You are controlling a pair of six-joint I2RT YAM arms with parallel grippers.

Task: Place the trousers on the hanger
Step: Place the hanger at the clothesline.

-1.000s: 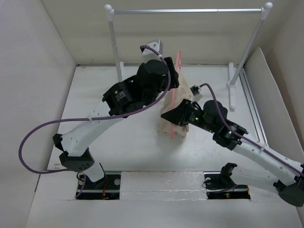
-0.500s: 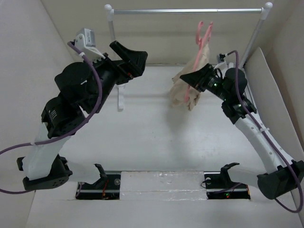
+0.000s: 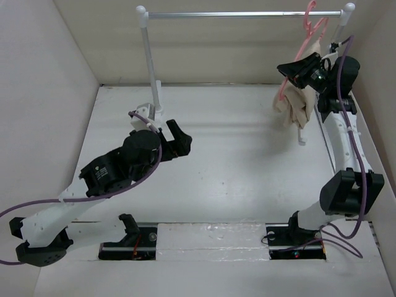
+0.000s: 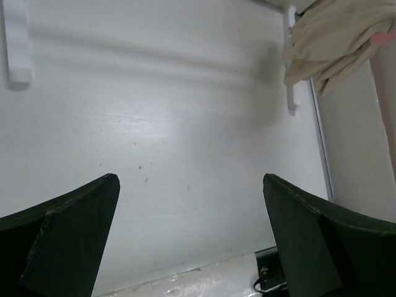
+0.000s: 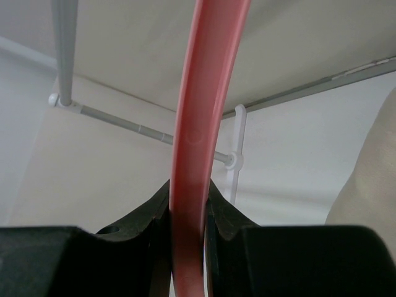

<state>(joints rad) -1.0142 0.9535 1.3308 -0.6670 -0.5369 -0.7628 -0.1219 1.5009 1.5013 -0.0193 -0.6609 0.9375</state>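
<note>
The right claw (image 5: 187, 207) is clamped on the hanger (image 5: 199, 105), whose hook is up by the right end of the rail (image 3: 241, 13). The trousers (image 3: 296, 105) dangle from the hanger above the counter (image 3: 235, 154). The left claw (image 4: 190, 182), jaws apart, hovers well away. Only the right wrist view shows the pinch close up.

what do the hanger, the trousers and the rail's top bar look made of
The hanger: likely plastic, smooth salmon pink with a soft sheen. The trousers: soft cloth, matte beige, hanging in loose folds. The rail bar: probably metal, thin, straight, silver-grey.
</note>
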